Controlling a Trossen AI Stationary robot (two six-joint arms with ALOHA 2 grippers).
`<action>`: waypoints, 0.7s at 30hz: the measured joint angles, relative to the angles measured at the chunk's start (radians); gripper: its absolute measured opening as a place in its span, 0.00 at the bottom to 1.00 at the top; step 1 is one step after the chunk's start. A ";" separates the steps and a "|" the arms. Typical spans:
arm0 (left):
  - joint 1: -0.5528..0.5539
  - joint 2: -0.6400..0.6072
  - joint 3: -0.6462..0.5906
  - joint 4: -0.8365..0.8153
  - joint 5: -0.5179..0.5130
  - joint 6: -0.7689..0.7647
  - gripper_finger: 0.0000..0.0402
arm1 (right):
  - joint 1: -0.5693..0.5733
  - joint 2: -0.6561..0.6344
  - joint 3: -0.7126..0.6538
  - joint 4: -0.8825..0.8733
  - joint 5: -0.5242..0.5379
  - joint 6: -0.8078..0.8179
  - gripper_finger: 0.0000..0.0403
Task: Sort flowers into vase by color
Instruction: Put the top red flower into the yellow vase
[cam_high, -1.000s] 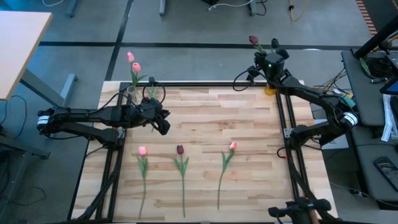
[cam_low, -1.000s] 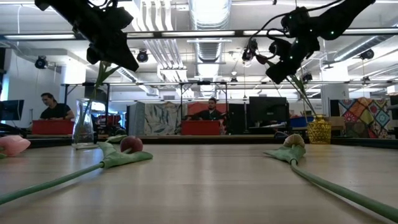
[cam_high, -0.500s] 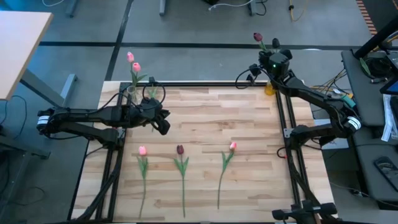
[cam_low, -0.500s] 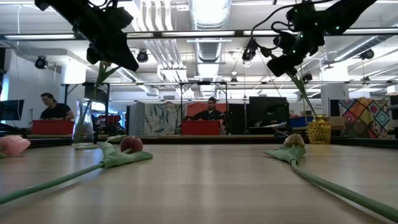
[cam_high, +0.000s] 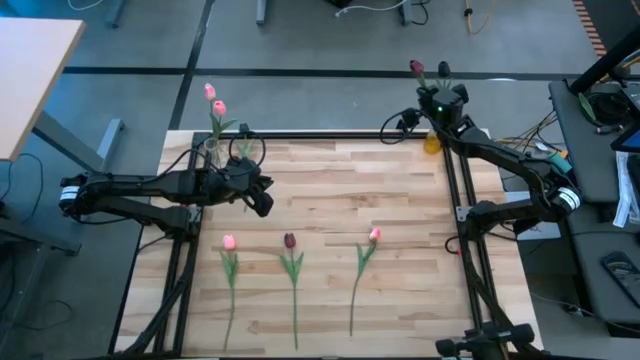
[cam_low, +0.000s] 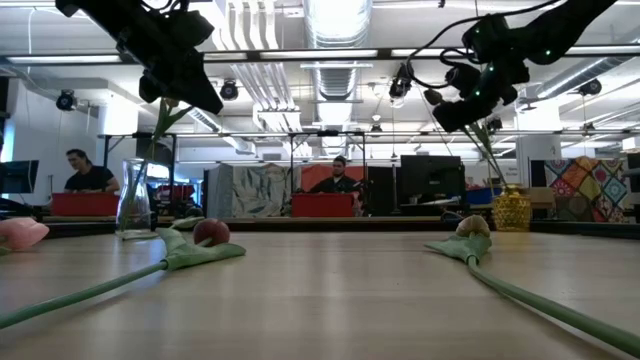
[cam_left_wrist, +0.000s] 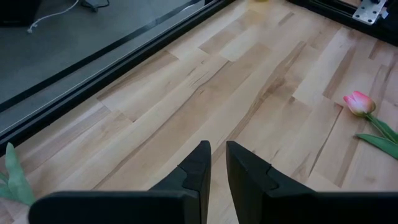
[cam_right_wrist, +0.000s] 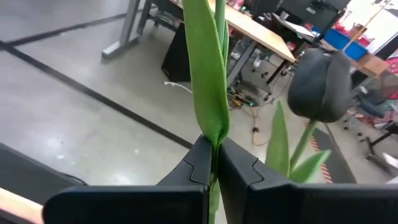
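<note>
step: we read this as a maroon tulip (cam_high: 416, 68) going into the yellow vase (cam_high: 433, 143) at the table's far right corner; stem looks to be over or in the vase mouth, can't confirm depth
right gripper (cam_right_wrist: 214, 163): clenched on that tulip's stem and leaf, hanging just above the yellow vase; a second dark tulip (cam_right_wrist: 321, 78) stands just beside the held stem, likely already in the vase
held tulip axis: near upright, head up, stem end down toward the yellow vase, leaning a little away from the table
left gripper (cam_left_wrist: 217, 163): fingers nearly together with a slim gap, nothing between them; hangs above the table near the clear vase (cam_low: 134, 197), on the side away from the yellow vase
clear vase: opposite far corner from the yellow vase, holds two pink tulips (cam_high: 214, 102), heads up
still on table (cam_high: 330, 180): pink tulip (cam_high: 229, 242), maroon tulip (cam_high: 289, 241), pink tulip (cam_high: 374, 235), in a row well apart from the yellow vase; long axes run front-to-back, heads pointing toward the vases' edge; a fourth flower lies under the left arm beside the clear vase
next: we'd say lower till the stem seats in the vase, let go, lift straight up so neither dark tulip gets dragged out
</note>
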 joint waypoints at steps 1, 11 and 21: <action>0.000 -0.001 0.000 0.000 0.000 0.000 0.09 | 0.000 -0.001 0.000 -0.001 -0.010 0.009 0.02; 0.000 -0.002 0.000 0.000 0.000 -0.003 0.09 | 0.000 -0.038 0.002 0.030 -0.083 0.062 0.02; 0.000 -0.002 0.000 0.000 0.000 -0.003 0.09 | 0.000 -0.048 0.000 -0.025 -0.082 0.073 0.08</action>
